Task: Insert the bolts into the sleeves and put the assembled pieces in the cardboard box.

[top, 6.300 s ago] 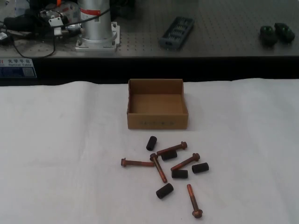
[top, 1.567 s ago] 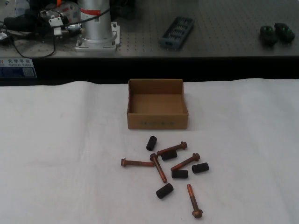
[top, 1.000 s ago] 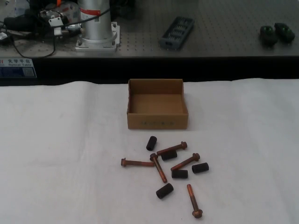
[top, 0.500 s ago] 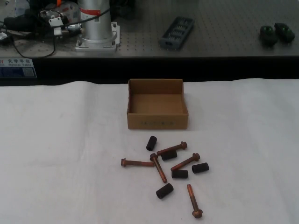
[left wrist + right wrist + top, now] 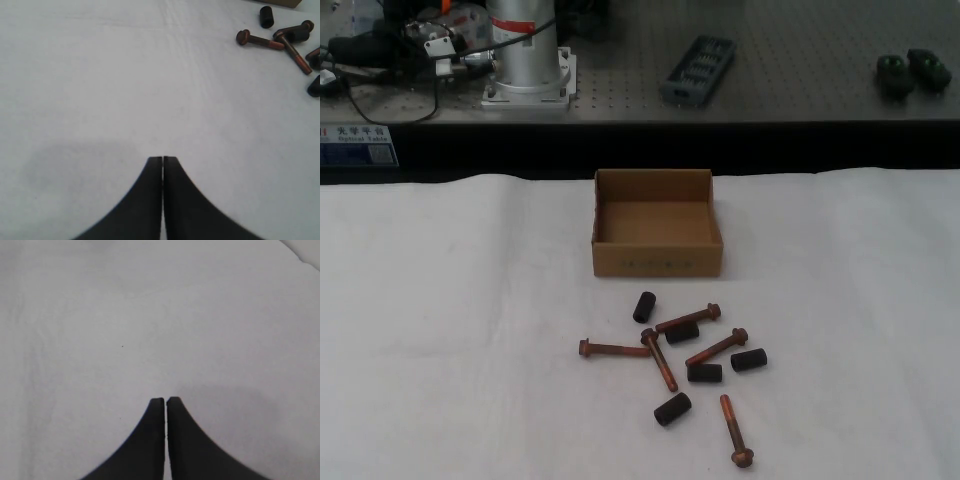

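Bolts (image 5: 731,425) and sleeves (image 5: 672,408) loose on counter (image 5: 470,330), just near of box (image 5: 658,262). Left hand (image 5: 163,159) and right hand (image 5: 166,400) both fully closed, holding nothing.

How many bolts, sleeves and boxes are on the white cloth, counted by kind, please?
Bolts: 5
Sleeves: 5
Cardboard box: 1
Total: 11
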You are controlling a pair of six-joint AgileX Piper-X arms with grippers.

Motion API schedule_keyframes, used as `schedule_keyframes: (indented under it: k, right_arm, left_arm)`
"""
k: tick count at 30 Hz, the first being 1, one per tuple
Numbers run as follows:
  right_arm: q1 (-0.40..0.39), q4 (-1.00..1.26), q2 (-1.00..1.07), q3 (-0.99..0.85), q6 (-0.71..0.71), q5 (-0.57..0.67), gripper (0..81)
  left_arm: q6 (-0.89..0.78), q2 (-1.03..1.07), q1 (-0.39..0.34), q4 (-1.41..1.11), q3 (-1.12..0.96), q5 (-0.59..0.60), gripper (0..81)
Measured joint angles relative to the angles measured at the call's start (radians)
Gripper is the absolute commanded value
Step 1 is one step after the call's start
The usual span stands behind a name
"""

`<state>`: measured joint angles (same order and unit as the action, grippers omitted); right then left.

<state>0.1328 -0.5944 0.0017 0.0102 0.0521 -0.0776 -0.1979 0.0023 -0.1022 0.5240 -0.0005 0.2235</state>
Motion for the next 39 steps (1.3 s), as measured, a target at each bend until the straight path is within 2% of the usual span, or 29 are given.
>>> schedule_keyframes:
  k: [3, 6, 12, 19, 22, 25, 31, 37, 39]
  right_arm:
    - [0.000, 0.017, 0.000, 0.000, 0.000, 0.000, 2.7]
    - [0.000, 0.027, 0.000, 0.000, 0.012, 0.000, 2.7]
    - [0.000, 0.069, 0.000, 0.000, 0.193, 0.040, 2.7]
    - [0.000, 0.084, 0.000, 0.000, 0.376, 0.058, 2.7]
    - [0.000, 0.084, 0.000, 0.000, 0.520, 0.059, 2.7]
    - [0.000, 0.084, 0.000, 0.000, 0.590, 0.061, 2.7]
    - [0.000, 0.084, 0.000, 0.000, 0.624, 0.078, 2.7]
    - [0.000, 0.084, 0.000, 0.000, 0.656, 0.206, 0.5]
    - [0.000, 0.084, 0.000, 0.000, 0.661, 0.256, 5.7]
  left_arm:
    - [-0.006, 0.000, 0.000, -0.004, 0.000, 0.008, 0.7]
    - [-0.110, 0.000, 0.000, -0.020, 0.003, 0.087, 0.7]
    - [-0.355, 0.000, 0.000, -0.073, 0.011, 0.223, 0.7]
    - [-0.514, 0.000, 0.000, -0.079, 0.011, 0.237, 0.7]
    - [-0.617, 0.000, 0.000, -0.079, 0.011, 0.236, 0.7]
    - [-0.656, 0.000, 0.000, -0.079, 0.011, 0.243, 0.7]
    - [-0.677, 0.000, 0.000, -0.079, 0.011, 0.251, 0.7]
    - [-0.727, 0.000, 0.000, -0.079, 0.011, 0.251, 0.6]
    - [-0.734, 0.000, 0.000, -0.079, 0.011, 0.251, 0.6]
